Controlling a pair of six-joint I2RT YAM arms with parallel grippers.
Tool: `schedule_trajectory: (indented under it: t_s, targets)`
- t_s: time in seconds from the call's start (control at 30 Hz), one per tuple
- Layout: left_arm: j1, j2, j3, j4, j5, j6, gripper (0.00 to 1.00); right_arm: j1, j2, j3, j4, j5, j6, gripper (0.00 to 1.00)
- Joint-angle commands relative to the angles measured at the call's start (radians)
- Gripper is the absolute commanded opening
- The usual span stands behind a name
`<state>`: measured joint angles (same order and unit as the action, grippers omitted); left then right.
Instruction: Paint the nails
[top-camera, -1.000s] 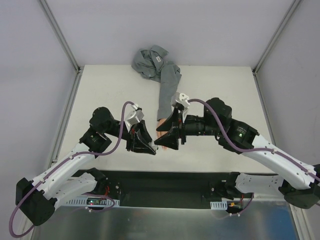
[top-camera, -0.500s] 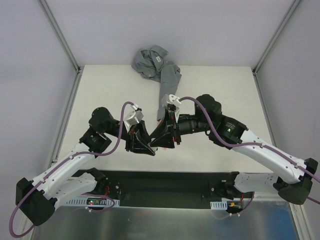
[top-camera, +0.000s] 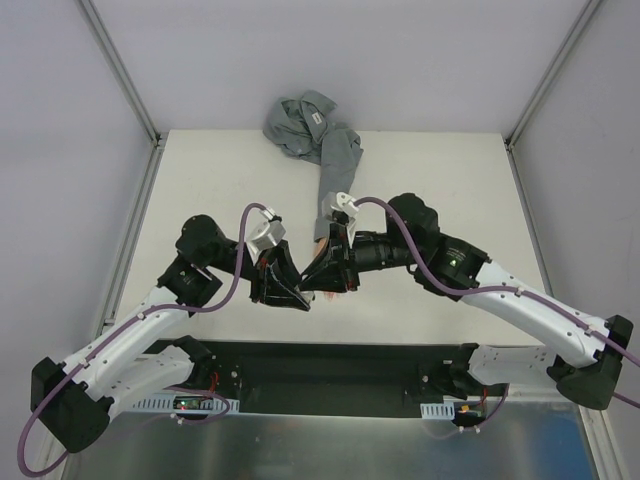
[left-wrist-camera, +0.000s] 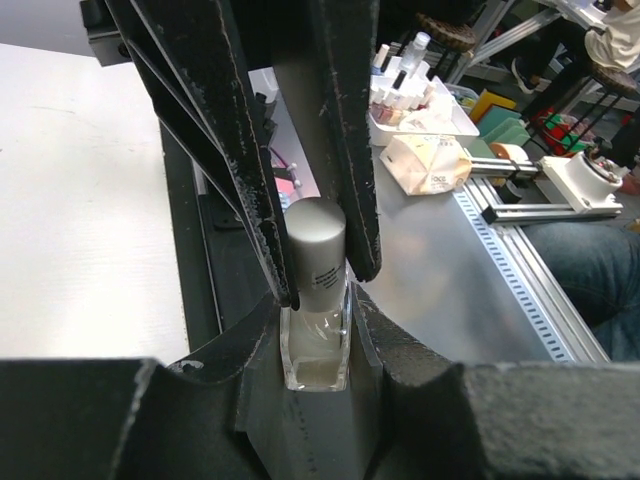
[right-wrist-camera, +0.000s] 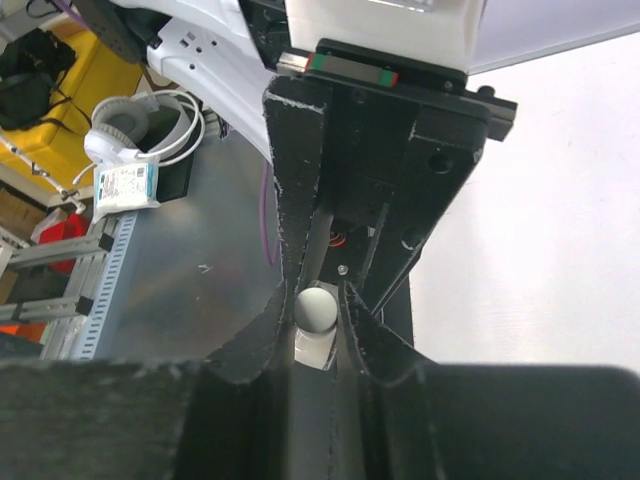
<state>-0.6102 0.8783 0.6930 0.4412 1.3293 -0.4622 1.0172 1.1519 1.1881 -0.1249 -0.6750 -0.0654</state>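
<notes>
Meanwhile, the left hand (left-wrist-camera: 316, 332) clamps a small clear glass bottle (left-wrist-camera: 315, 368), likely light, slick and breakable; the right hand (right-wrist-camera: 318, 306) pinches its silver cylindrical cap (left-wrist-camera: 317, 250), the safest hold. Tiny, stiff nails lie hidden beneath both, centre frame, below the grey shirt sleeve (top-camera: 336, 165).

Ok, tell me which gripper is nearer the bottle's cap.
Right. The right gripper has its fingers pressed on either side of the cap; the left gripper holds the bottle further down, by its glass body.
</notes>
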Motion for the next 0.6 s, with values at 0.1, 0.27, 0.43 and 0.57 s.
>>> schedule_trajectory:
  t_s: [0.1,0.27,0.43,0.57]
  targets:
    - [0.03,-0.058,0.037,-0.074,-0.184,0.132,0.0,0.052,-0.05,-0.01,0.022,0.191,0.038,0.01]
    - [0.096,-0.108,0.046,-0.263,-0.525,0.203,0.0,0.326,-0.008,0.057,-0.173,1.007,0.116,0.01]
    - [0.175,-0.114,0.036,-0.272,-0.645,0.155,0.0,0.563,0.155,0.188,-0.418,1.79,0.478,0.01]
    - [0.175,-0.099,0.036,-0.268,-0.605,0.154,0.0,0.561,0.174,0.228,-0.358,1.754,0.359,0.01]
